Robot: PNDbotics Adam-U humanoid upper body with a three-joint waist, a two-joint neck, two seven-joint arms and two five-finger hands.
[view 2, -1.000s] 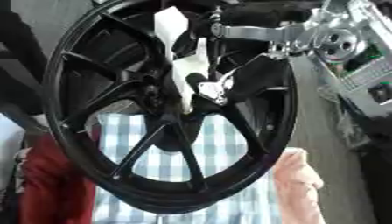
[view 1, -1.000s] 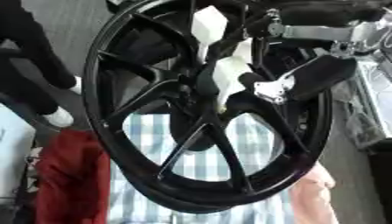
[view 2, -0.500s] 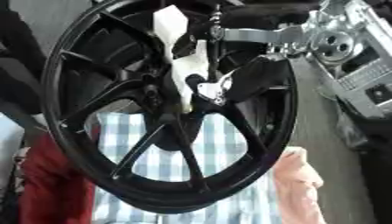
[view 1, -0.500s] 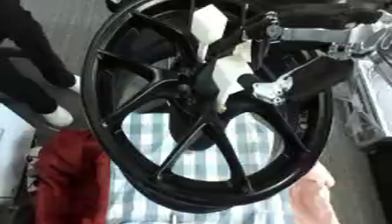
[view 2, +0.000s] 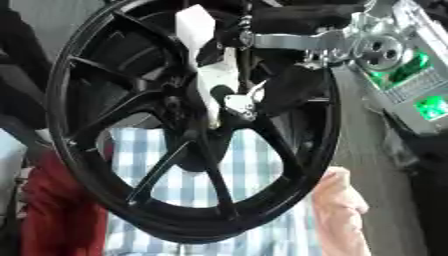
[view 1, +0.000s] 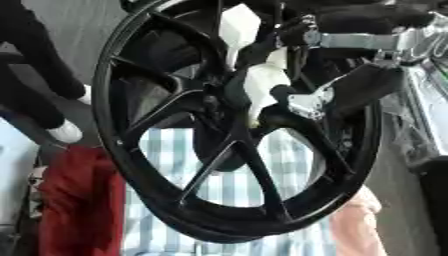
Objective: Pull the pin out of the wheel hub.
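Note:
A big black spoked wheel hub (view 1: 188,192) is held up on edge, close before me and tilted. A white pin (view 1: 262,87) with a white block at its upper end (view 2: 196,22) passes through the hub's centre. My right arm with silver joints (view 2: 376,50) comes in from the upper right. My right hand (view 1: 363,87) sits at the hub's centre, its fingers (view 1: 284,95) curled against the white pin. A dark shape (view 1: 219,150) shows behind the spokes below the centre; I cannot tell whether it is my left hand.
Below the wheel lies a blue-and-white checked cloth (view 2: 254,165), with a red cloth (view 1: 74,200) to its left and a pink one (view 2: 341,205) to its right. A metal unit with green lights (view 2: 420,95) stands at the right. A person's dark legs and white shoe (view 1: 66,132) are at the left.
The wheel, the pin and my right hand stay almost where they were; only a slight wobble of the whole picture shows.

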